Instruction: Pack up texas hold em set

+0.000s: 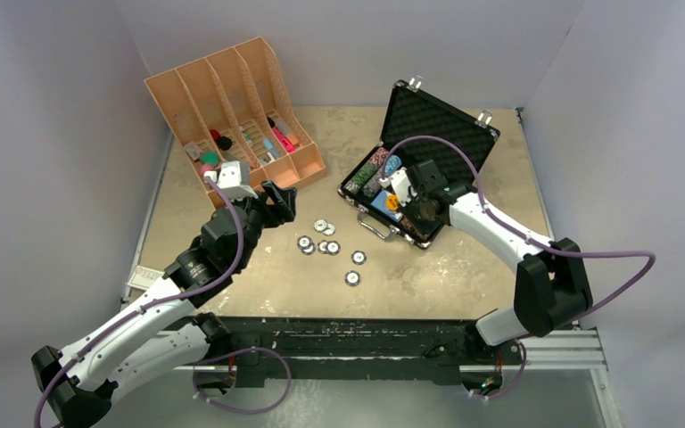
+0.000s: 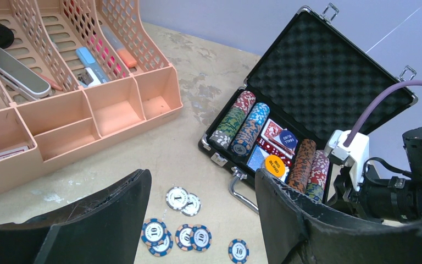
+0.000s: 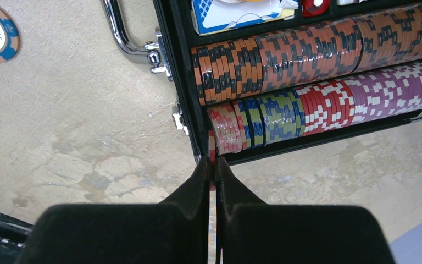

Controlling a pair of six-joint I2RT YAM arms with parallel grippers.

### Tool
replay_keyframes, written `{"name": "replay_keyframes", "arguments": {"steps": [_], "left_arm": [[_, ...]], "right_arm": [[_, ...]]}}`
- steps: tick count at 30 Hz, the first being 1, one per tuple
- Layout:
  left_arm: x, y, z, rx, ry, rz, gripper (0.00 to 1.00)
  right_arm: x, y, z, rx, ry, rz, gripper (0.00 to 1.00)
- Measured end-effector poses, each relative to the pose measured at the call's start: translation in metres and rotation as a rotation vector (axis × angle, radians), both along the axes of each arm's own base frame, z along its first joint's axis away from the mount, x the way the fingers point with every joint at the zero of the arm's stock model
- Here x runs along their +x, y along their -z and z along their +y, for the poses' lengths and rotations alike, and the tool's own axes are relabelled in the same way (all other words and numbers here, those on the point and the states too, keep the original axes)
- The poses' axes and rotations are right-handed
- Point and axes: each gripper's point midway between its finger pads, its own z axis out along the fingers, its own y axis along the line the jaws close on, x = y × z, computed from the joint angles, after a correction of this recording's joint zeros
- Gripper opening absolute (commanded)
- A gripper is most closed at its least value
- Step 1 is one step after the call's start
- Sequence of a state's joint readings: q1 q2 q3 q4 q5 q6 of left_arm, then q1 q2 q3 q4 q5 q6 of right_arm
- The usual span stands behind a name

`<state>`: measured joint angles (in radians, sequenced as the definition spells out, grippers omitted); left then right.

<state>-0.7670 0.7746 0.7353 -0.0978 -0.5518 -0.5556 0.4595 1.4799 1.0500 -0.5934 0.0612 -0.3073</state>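
The black briefcase (image 1: pixel 440 120) of the texas hold em set lies open at the right, foam lid up, with rows of striped chips (image 2: pixel 242 124), card decks (image 2: pixel 272 132) and a yellow button (image 2: pixel 275 165) inside. My right gripper (image 1: pixel 416 217) is at the case's near right corner. In its wrist view the right gripper (image 3: pixel 211 163) is shut on a red-and-white chip (image 3: pixel 212 152) held edge-on at the end of the lowest chip row (image 3: pixel 318 102). Several loose poker chips (image 1: pixel 328 246) lie on the table. My left gripper (image 2: pixel 202 176) hangs open well above the table, holding nothing.
An orange slotted desk organiser (image 1: pixel 232 107) with pens and small items stands at the back left, close to the left gripper. The case's silver handle (image 2: pixel 242 192) sticks out toward the loose chips. One chip (image 1: pixel 352 278) lies apart, nearer the front edge.
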Motion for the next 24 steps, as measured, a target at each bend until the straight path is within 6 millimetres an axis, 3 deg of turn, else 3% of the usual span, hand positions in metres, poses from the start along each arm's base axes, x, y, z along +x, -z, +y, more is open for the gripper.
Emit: {"name": "replay_keyframes", "arguments": {"steps": [15, 18, 24], "left_arm": [[0.000, 0.000, 0.000, 0.000, -0.001, 0.000, 0.69], [0.000, 0.000, 0.001, 0.000, -0.003, -0.002, 0.69], [0.000, -0.001, 0.001, -0.001, -0.003, -0.003, 0.69]], "right_arm": [[0.002, 0.001, -0.002, -0.017, -0.004, -0.004, 0.04], [0.003, 0.005, -0.006, -0.043, 0.000, 0.002, 0.10], [0.004, 0.010, -0.009, -0.071, -0.007, 0.009, 0.40]]}}
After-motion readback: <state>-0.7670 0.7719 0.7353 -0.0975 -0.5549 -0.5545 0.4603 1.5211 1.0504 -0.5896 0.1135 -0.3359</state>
